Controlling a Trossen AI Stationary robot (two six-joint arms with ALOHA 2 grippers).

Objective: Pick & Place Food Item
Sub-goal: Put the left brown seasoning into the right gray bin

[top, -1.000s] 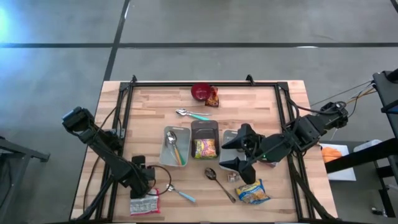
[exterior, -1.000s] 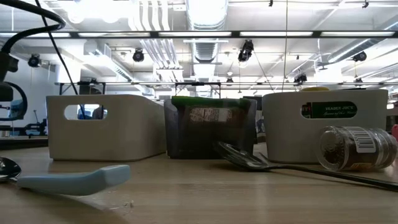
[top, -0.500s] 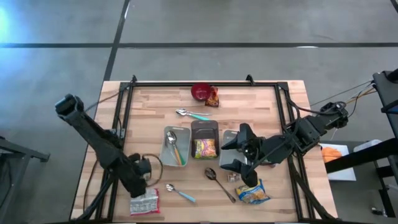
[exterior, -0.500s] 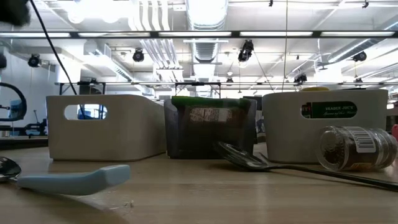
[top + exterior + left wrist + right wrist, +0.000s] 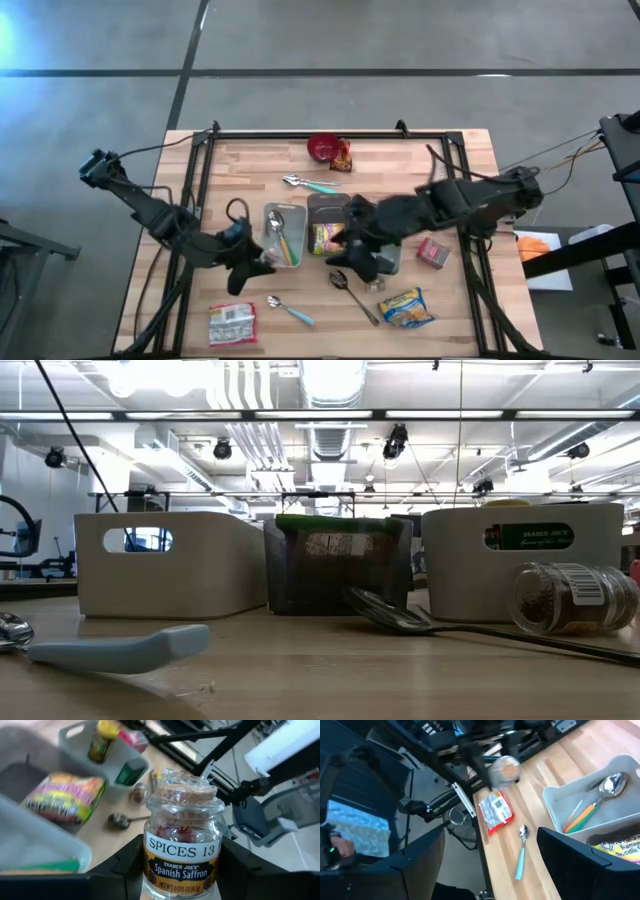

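Observation:
My left gripper (image 5: 256, 265) hangs above the table just left of the grey tray (image 5: 270, 250), shut on a small glass spice jar (image 5: 182, 845) with a cork stopper and a "Spanish Saffron" label. In the right wrist view the jar (image 5: 503, 769) shows as a blur. My right gripper (image 5: 346, 248) reaches over the dark middle tray (image 5: 328, 205) from the right. It is open, with nothing between its fingers. Neither gripper shows in the low view. My left gripper pinches the jar's lower glass body (image 5: 150, 882) between its two fingers (image 5: 125, 870), one on each side, level with the label. The fingers slant down from the table's left. The jar is lifted clear, its cork end away from the wrist.
The grey tray holds spoons; the dark one holds a noodle packet (image 5: 328, 238). A silver packet (image 5: 232, 324), a blue-handled spoon (image 5: 288, 310), a dark spoon (image 5: 352, 293), a yellow packet (image 5: 405, 308) and a red box (image 5: 433, 251) lie near the front. A red bowl (image 5: 322, 148) sits far back.
My left gripper has risen from over the silver packet at the near left, gone toward the trays and tipped from pointing down to slanting. My right gripper has swung toward the table's left over the trays, uncovering the red box.

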